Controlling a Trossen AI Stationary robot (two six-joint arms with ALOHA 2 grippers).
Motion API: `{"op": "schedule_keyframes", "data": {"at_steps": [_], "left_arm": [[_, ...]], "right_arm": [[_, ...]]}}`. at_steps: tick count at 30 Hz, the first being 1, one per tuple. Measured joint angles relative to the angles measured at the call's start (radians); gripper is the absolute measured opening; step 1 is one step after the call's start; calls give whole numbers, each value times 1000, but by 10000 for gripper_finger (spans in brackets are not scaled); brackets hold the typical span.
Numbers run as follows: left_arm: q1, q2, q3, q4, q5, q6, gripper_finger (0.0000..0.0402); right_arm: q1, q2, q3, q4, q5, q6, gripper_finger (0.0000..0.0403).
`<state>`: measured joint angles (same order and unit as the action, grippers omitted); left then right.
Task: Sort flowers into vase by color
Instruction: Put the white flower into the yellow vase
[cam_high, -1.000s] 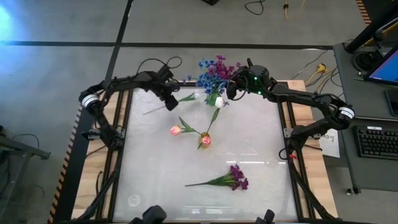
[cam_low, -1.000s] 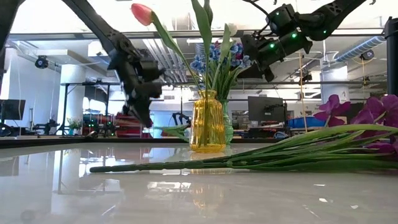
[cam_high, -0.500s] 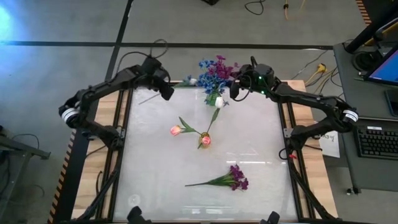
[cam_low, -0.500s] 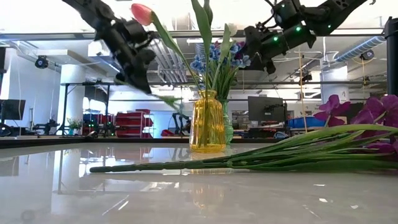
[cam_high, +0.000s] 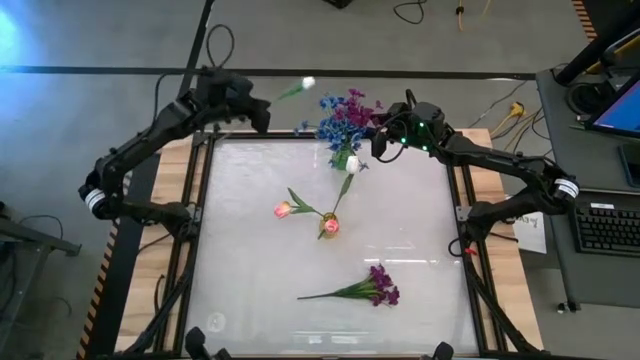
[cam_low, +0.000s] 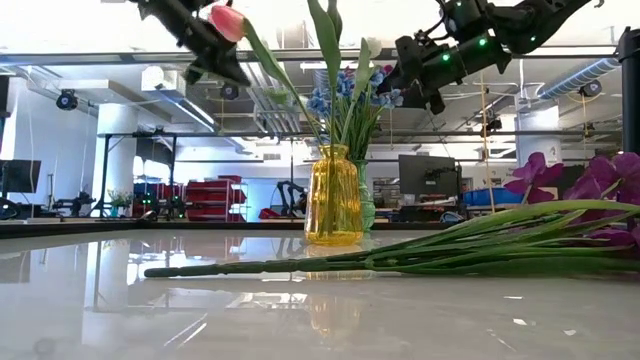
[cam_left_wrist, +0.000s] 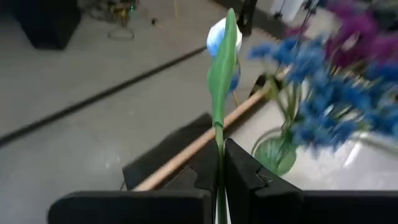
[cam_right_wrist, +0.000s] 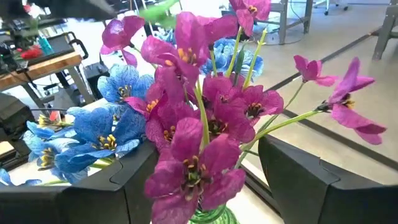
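Since a second ago, the left gripper (cam_high: 262, 112) has lifted from the table's far left area and now hangs up and out past the far edge of the table (cam_high: 230, 250), to the left of the green vase (cam_left_wrist: 273, 152). Its fingers are pinched tight on the green stem of a white tulip (cam_high: 308, 83), whose bud points toward the bouquet.

On the other side of the green vase, the right gripper (cam_high: 380, 140) hovers just beside the purple flowers (cam_right_wrist: 199, 118), its jaws spread wide with the purple blooms between them in the right wrist view; whether the fingers touch the stems cannot be told. Blue flowers (cam_high: 335, 125) stand in the same green vase, on the side toward the left gripper.

Nearer the middle of the table than the green vase stands a yellow vase (cam_low: 333, 195). It holds two pink tulips (cam_high: 284, 210) and a white tulip bud (cam_high: 352, 164) that leans toward the green vase.

Well apart from both vases, toward the near edge of the table, a purple sprig (cam_high: 375, 287) lies flat, its long green stem pointing left.
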<state>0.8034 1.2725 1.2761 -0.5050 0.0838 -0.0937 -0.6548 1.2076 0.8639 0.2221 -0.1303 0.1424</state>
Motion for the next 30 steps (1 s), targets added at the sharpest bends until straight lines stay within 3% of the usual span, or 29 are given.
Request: {"op": "schedule_keyframes", "data": {"at_steps": [7, 15, 22, 30], "left_arm": [[0, 28, 174, 4, -34, 18, 0], [-4, 40, 331, -48, 107, -46, 0], [-4, 59, 314, -320, 68, -22, 0], [-4, 198, 274, -408, 61, 34, 0]], "right_arm": [[0, -47, 0, 1, 0, -8, 249], [0, -143, 0, 1, 0, -31, 249], [0, -189, 0, -3, 1, -31, 249], [0, -179, 0, -8, 1, -30, 249]]}}
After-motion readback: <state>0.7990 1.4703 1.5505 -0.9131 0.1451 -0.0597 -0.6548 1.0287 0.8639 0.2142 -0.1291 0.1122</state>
